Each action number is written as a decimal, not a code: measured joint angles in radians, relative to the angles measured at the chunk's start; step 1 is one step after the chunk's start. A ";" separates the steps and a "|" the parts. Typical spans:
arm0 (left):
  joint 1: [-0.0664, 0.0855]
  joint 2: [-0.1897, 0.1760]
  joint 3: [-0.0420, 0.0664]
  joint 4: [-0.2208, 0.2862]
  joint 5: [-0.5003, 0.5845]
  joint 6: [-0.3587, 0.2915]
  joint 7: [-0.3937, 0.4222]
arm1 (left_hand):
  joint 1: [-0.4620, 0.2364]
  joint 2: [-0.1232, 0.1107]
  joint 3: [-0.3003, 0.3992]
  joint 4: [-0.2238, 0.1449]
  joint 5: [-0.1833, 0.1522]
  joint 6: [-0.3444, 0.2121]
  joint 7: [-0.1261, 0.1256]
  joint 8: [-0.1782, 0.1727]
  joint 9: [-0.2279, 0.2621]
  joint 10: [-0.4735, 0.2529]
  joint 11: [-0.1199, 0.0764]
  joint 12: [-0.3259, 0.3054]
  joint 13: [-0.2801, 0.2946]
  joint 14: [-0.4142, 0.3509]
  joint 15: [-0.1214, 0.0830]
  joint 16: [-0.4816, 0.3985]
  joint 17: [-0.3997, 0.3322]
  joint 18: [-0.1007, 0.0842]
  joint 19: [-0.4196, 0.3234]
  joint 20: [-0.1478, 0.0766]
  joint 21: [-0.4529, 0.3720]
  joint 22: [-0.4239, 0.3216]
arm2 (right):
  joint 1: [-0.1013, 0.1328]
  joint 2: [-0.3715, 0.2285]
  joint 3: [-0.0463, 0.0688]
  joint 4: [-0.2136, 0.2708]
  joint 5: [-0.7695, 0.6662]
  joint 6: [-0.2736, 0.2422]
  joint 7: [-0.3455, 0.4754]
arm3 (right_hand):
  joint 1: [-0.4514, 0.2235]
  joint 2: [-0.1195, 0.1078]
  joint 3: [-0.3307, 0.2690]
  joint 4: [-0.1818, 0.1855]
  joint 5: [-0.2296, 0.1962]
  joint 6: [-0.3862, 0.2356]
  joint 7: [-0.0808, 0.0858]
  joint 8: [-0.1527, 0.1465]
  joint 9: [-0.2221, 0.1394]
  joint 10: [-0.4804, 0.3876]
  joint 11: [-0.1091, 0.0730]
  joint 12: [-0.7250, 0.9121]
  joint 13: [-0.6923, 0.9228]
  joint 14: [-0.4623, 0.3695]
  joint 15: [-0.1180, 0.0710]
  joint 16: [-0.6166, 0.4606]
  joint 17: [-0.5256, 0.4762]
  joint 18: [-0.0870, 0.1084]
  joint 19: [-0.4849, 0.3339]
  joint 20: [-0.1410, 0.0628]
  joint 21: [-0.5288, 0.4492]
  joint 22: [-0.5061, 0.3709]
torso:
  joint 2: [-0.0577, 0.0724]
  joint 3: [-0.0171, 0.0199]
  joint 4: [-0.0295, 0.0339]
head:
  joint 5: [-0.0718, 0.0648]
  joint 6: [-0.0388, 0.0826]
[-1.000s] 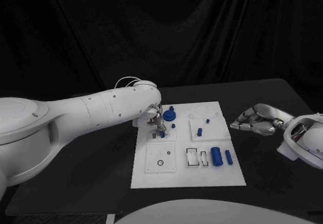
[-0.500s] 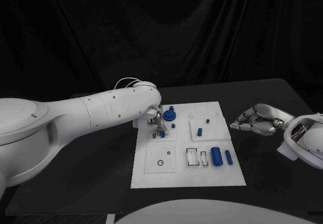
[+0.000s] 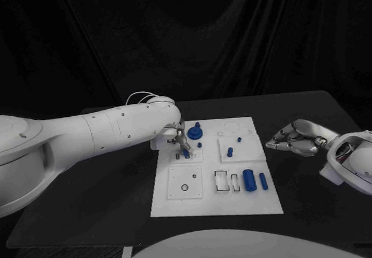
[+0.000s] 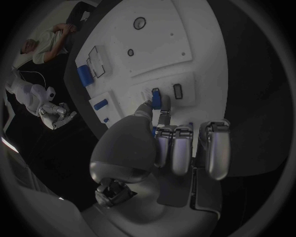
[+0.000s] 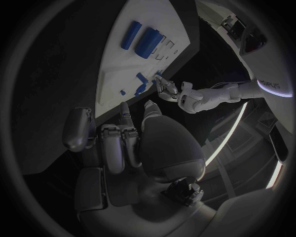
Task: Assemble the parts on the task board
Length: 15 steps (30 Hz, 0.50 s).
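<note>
The white task board (image 3: 215, 202) lies in the middle of the table. My left hand (image 3: 175, 135) hovers over its far left corner and pinches a small blue part (image 4: 156, 98) between thumb and a finger, right beside a small rectangular slot (image 4: 177, 91). The other fingers (image 4: 174, 148) are curled in. A large blue knob (image 3: 195, 132) stands just right of the hand, with small blue pegs (image 3: 230, 152) near it. Two blue cylinders (image 3: 249, 180) lie at the near right of the board. My right hand (image 3: 293, 138) stays off the board's right edge, fingers curled, holding nothing.
Rectangular cut-outs (image 3: 226, 182) and a round hole (image 3: 185, 187) mark the board's near half. The black table (image 3: 97, 194) stretches to both sides of the board. The left forearm (image 3: 109, 131) reaches in over the table's left part.
My left hand has moved slightly sideways over the slot area, with the small blue part still in its fingertips. The right hand has not moved.
</note>
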<state>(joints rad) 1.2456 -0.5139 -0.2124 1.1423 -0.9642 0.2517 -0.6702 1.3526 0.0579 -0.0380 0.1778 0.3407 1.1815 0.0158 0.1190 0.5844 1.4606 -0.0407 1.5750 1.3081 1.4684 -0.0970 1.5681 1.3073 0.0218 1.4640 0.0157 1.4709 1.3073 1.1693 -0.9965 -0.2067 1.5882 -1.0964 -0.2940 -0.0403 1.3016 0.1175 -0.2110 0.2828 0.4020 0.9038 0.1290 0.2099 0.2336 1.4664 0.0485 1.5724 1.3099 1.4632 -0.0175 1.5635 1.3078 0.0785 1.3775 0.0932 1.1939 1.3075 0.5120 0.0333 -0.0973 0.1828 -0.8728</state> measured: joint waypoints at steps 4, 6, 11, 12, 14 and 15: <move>0.000 -0.027 0.000 0.032 0.000 -0.035 0.001 | 0.004 -0.009 0.004 0.004 0.002 0.002 -0.002 0.003 0.006 -0.001 -0.005 0.000 0.000 -0.003 -0.003 0.000 0.000 0.000 0.000 0.000 0.000 0.000 | 0.000 -0.001 0.000 0.000 0.000 0.000 -0.002 | 0.004 -0.001 0.000 0.000 0.004 0.000 0.000 0.000 -0.001 0.000 0.000 0.000 0.000 0.000 0.000 -0.004 0.000 0.000 -0.004 0.004 -0.005 0.000 | -0.001 0.0002 0.0002 | 0.000 0.000; 0.000 -0.040 -0.001 0.048 0.000 -0.053 0.002 | 0.006 -0.014 0.007 0.007 0.002 0.002 -0.002 0.007 0.007 -0.001 -0.005 0.000 0.000 -0.003 -0.003 0.000 0.001 0.000 0.002 -0.002 0.000 0.000 | 0.000 -0.001 0.000 0.000 0.000 0.000 -0.002 | 0.006 0.000 0.000 0.000 0.004 0.000 0.000 0.000 -0.001 0.000 0.000 0.000 0.000 0.000 0.000 -0.004 0.000 0.000 -0.004 0.004 -0.005 0.000 | -0.001 0.0003 0.0003 | -0.001 0.000; 0.000 -0.076 -0.001 0.102 -0.001 -0.103 0.006 | 0.006 -0.017 0.009 0.009 0.002 0.001 -0.002 0.009 0.009 -0.001 -0.005 0.000 0.000 -0.003 -0.003 0.000 0.001 0.000 0.003 -0.003 0.000 0.000 | 0.000 -0.001 0.000 -0.002 0.000 0.000 -0.004 | 0.010 0.000 0.000 0.000 0.004 0.000 0.000 0.000 -0.001 0.000 0.000 0.000 0.001 0.000 0.000 -0.004 0.000 0.000 -0.007 0.000 -0.010 0.000 | -0.001 0.0003 0.0003 | -0.002 0.000; 0.000 -0.087 -0.001 0.118 -0.001 -0.121 0.008 | 0.006 -0.017 0.013 0.013 0.002 0.001 -0.001 0.009 0.012 -0.001 -0.005 0.000 0.000 -0.003 -0.003 0.000 0.001 0.000 0.003 -0.003 -0.005 0.000 | 0.000 -0.001 0.000 -0.002 0.000 -0.001 -0.004 | 0.010 0.000 0.000 0.000 0.004 0.000 0.000 0.000 -0.001 0.000 0.000 0.000 0.001 0.000 0.000 -0.004 0.000 0.000 -0.007 0.000 -0.010 0.000 | -0.001 0.0003 0.0003 | -0.002 0.000; 0.000 -0.103 -0.001 0.143 -0.002 -0.150 0.014 | 0.006 -0.018 0.017 0.016 0.002 0.001 -0.001 0.009 0.015 -0.001 -0.005 0.000 0.000 -0.003 -0.003 0.000 0.001 0.000 0.003 -0.003 -0.005 0.000 | 0.000 -0.001 0.000 -0.002 0.000 -0.001 -0.005 | 0.010 0.000 0.000 0.000 0.004 0.000 0.000 0.000 -0.001 0.000 0.000 0.001 0.001 0.000 0.000 -0.007 0.000 0.000 -0.007 0.000 -0.014 0.000 | -0.001 0.0003 0.0002 | -0.003 0.000; 0.000 -0.113 -0.001 0.157 -0.003 -0.166 0.017 | 0.005 -0.019 0.017 0.016 0.002 0.001 -0.001 0.009 0.015 -0.001 -0.005 0.000 0.000 -0.003 -0.003 0.000 0.001 0.000 0.003 -0.003 -0.005 0.000 | -0.001 -0.001 0.000 -0.002 0.000 -0.001 -0.005 | 0.010 0.000 0.000 0.000 0.004 0.000 0.000 0.000 -0.001 0.000 0.000 0.001 0.001 0.000 0.000 -0.008 0.000 0.000 -0.007 0.000 -0.014 0.000 | -0.001 0.0003 0.0002 | -0.003 0.000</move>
<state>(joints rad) 1.2455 -0.6265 -0.2132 1.2994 -0.9676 0.0862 -0.6529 1.3581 0.0391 -0.0211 0.1943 0.3425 1.1829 0.0143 0.1277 0.5993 1.4600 -0.0461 1.5747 1.3079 1.4652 -0.1002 1.5682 1.3081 0.0218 1.4675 0.0122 1.4658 1.3073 1.1683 -0.9976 -0.2067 1.5862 -1.0964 -0.2949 -0.0451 1.3120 0.1175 -0.2109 0.2828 0.4062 0.9038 0.1290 0.2099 0.2328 1.4663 0.0486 1.5730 1.3106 1.4632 -0.0174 1.5551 1.3077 0.0783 1.3703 0.0933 1.1799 1.3074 0.5114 0.0336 -0.0971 0.1799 -0.8728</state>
